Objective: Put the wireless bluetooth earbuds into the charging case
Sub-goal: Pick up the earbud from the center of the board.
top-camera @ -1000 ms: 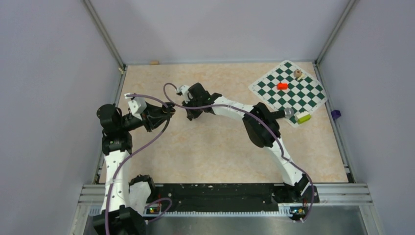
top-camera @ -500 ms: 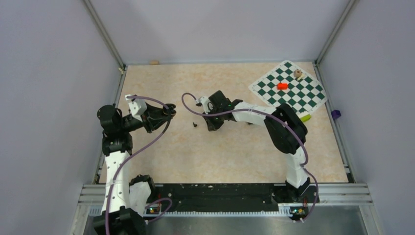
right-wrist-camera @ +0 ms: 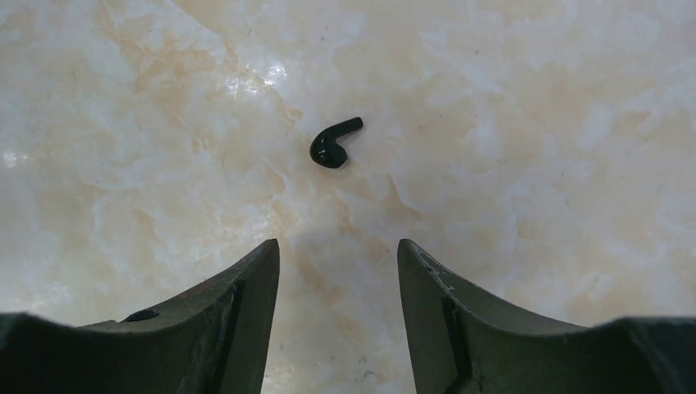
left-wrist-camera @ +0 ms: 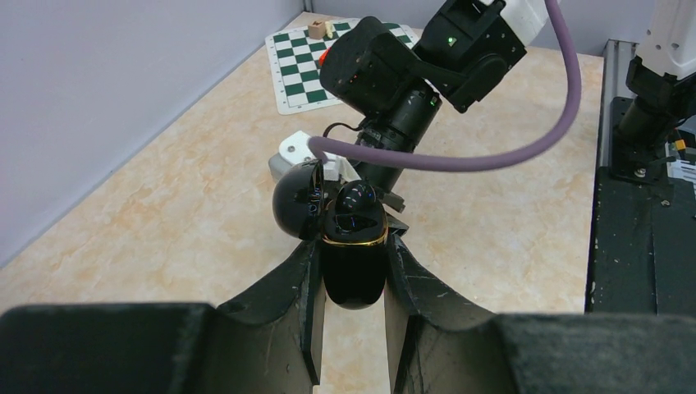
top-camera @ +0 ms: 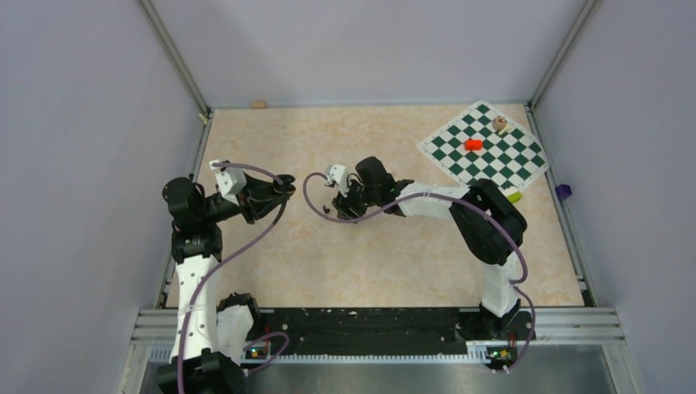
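On the marbled table (right-wrist-camera: 533,123), just ahead of the right gripper (right-wrist-camera: 338,246), one earbud (right-wrist-camera: 335,144) lies alone. This gripper stands partly open above it and holds nothing. The left gripper (left-wrist-camera: 353,245) is closed on the lower body of the charging case (left-wrist-camera: 353,271), held up with its lid (left-wrist-camera: 297,201) swung open. The bud looks very light, hard and glossy, so it may slip or flick away; better to pinch it across the round head, not the thin stem.

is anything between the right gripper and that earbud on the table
No. In the right wrist view, only bare tabletop lies between the open right gripper and the earbud.
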Controlling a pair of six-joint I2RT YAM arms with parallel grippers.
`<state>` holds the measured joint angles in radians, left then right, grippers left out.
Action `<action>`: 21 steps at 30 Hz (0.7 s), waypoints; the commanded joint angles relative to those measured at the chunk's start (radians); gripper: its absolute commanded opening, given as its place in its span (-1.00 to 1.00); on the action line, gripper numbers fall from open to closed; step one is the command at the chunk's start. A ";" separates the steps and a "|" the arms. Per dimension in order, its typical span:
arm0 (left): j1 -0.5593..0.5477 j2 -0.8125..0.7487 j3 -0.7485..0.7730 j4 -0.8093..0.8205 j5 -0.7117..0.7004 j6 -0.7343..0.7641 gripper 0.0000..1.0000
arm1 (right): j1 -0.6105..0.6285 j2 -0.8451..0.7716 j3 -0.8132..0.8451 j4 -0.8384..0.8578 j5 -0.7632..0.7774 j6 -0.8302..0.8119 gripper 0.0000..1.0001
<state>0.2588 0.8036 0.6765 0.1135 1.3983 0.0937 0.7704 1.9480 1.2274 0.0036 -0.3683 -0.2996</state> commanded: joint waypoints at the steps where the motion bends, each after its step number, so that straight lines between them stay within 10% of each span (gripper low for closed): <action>1: -0.005 -0.019 -0.003 0.046 0.016 -0.012 -1.00 | 0.007 -0.021 -0.059 0.237 -0.063 -0.209 0.11; 21: -0.005 -0.021 -0.009 0.056 0.014 -0.016 -1.00 | 0.061 0.137 0.071 0.147 -0.010 -0.337 0.00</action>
<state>0.2581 0.7979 0.6762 0.1215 1.3987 0.0803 0.8143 2.0602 1.2396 0.1814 -0.4046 -0.6292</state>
